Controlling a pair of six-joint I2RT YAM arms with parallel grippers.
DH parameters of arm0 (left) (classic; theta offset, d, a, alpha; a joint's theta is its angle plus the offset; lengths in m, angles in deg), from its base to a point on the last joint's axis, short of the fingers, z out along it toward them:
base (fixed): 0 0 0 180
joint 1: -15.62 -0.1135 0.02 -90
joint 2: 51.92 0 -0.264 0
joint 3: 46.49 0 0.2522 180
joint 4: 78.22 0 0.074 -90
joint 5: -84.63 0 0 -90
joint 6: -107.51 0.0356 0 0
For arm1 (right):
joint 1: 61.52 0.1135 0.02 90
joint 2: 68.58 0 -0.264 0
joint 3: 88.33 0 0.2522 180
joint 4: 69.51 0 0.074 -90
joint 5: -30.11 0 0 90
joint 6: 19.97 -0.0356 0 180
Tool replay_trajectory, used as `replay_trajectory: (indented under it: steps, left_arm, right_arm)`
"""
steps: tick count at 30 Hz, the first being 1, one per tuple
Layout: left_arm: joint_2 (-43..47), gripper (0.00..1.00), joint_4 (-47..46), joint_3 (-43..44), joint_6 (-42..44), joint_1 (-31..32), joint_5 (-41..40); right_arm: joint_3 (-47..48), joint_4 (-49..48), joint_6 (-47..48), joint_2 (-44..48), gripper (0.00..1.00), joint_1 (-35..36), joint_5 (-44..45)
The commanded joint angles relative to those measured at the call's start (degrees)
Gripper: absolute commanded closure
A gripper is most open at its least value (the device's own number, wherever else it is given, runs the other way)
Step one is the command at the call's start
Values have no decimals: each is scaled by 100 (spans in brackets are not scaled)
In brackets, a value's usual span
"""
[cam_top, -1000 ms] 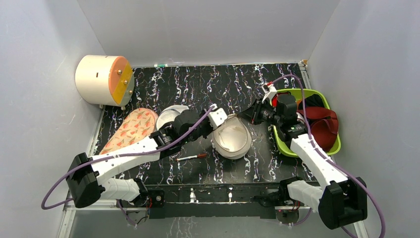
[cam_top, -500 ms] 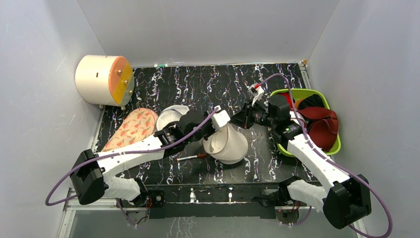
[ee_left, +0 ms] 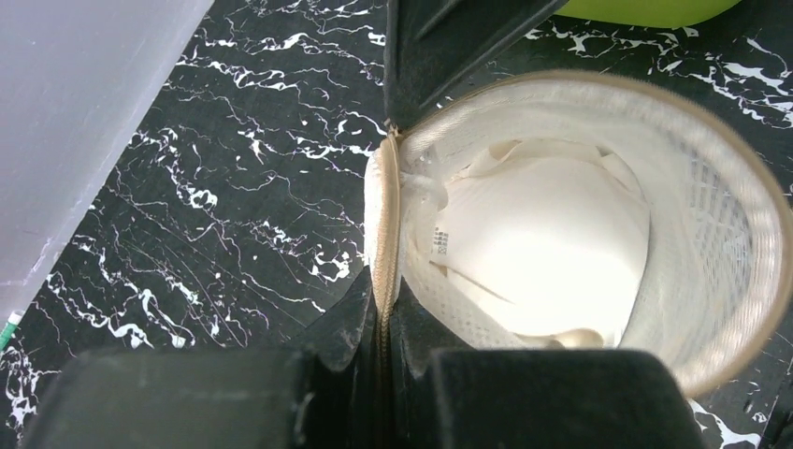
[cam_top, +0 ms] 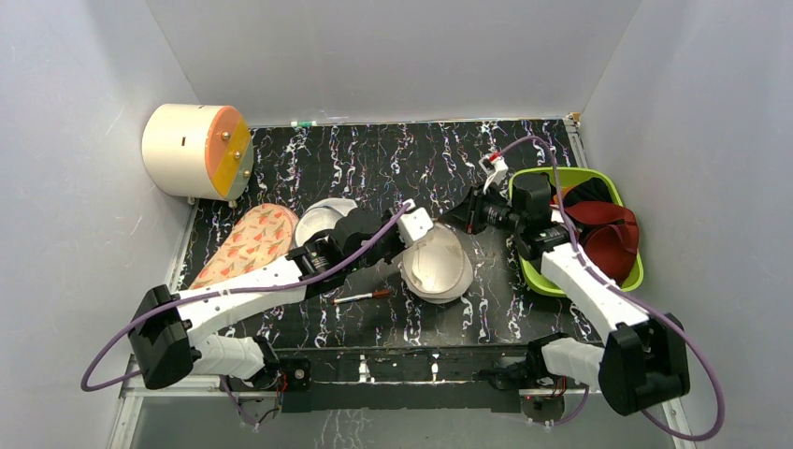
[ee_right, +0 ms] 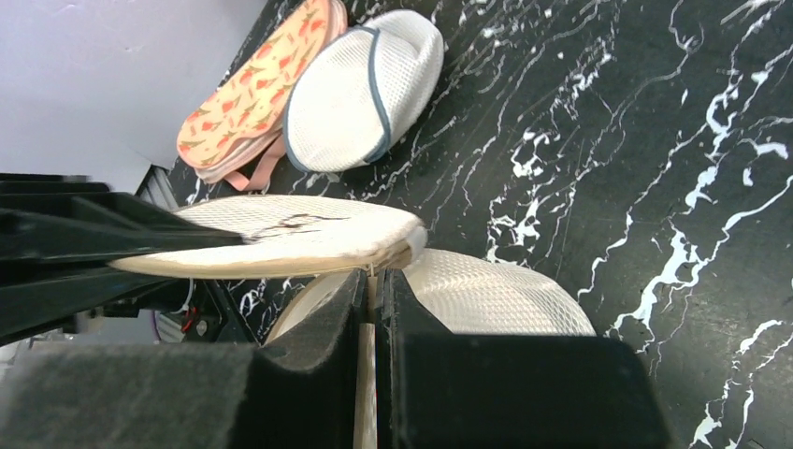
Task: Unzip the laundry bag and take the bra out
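Black left claw is pinched narrow on the zip rim of the laundry bag, with the zip tape running straight between its fingers. The right claw is also clamped tight, on a cream strip at the bag's edge. I can't tell whether that strip is zip tape or the pull. The lid flap with the black mark is tilted up just above it.

Key relation: the bag's mouth gapes toward the left wrist camera. The white bra is nested in the mesh bowl, just right of the left claw's pinch point. One cup is showing, no straps are visible, and there is no clear long axis.

From above, the bag hangs above the marbled tabletop between the two claws. The left claw looks nearer the bra. Likely the zip is open enough, but both claws are occupied, so one must let go of the rim before reaching in.
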Motion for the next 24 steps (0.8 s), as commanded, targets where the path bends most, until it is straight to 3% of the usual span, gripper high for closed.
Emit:
replay_trajectory:
  steps: [1, 9, 13, 21, 24]
  left_arm:
    - [447, 100, -15, 159, 64, 58, 165]
    - [500, 100, 170, 319, -143, 77, 242]
    - [319, 100, 427, 592, -483, 77, -132]
    - [3, 100, 855, 1038, -1022, 0, -1090]
    - [-197, 100, 1099, 1211, -1040, -98, -1342]
  right_arm:
    - [215, -384, 333, -510, 100, -233, -363]
    - [608, -146, 352, -1109, 98, -264, -491]
    - [1020, 797, 474, -1087, 77, -263, 172]
    - [1533, 2177, 942, -633, 48, -256, 1246]
    - [1638, 2553, 1077, -516, 30, -254, 1468]
